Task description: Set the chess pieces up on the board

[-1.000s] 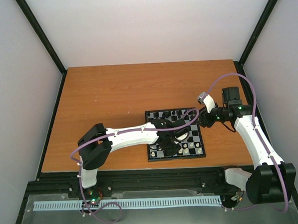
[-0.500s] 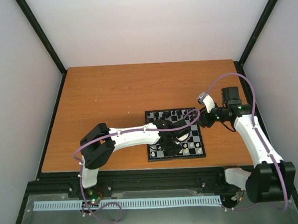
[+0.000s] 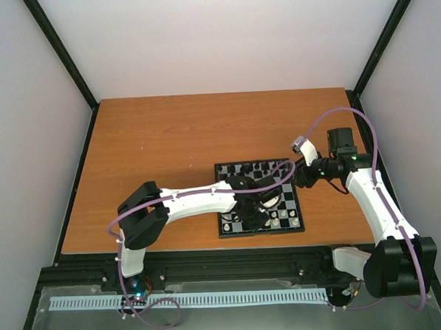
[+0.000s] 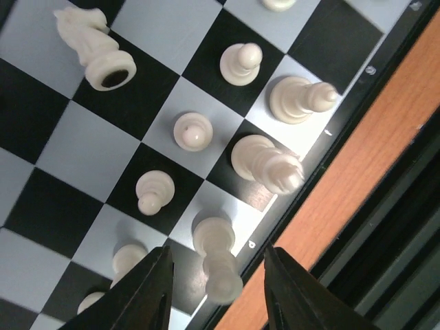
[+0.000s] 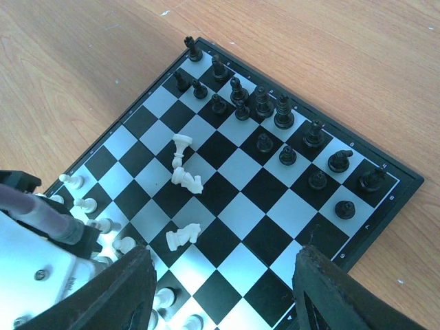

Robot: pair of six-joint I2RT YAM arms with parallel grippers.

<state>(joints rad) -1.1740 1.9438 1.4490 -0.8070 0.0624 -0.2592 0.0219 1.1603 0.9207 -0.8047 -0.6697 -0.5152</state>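
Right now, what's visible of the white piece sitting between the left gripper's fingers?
The white piece is cream, glossy and plastic-looking, with a round base, a tapering stem and a rounded head; I can't tell which chessman it is. It stands upright on a light square in the edge row of the board, right beside the black border. The left gripper straddles it with its jaws open. There is a gap on both sides, so neither of the fingers touches it.
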